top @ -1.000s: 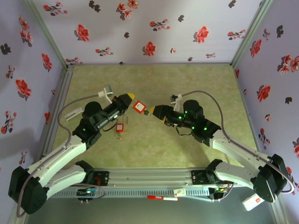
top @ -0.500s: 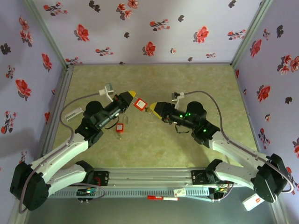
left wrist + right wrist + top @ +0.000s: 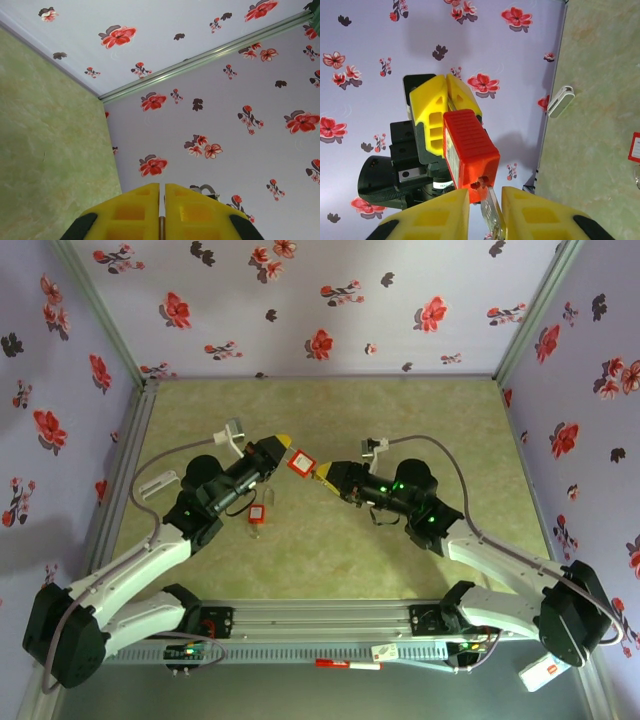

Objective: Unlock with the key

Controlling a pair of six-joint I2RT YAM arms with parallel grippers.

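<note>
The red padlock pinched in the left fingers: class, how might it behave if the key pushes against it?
Probably stiff: the red padlock looks like a hard, blocky body. It is likely to swing or twist rather than hold steady, since the left fingers pinch it at one end alone.

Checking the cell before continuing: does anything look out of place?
Nothing looks damaged. A spare red padlock lies loose on the table beside the left arm; the other padlock is held in the left gripper with the key in its keyhole.
</note>
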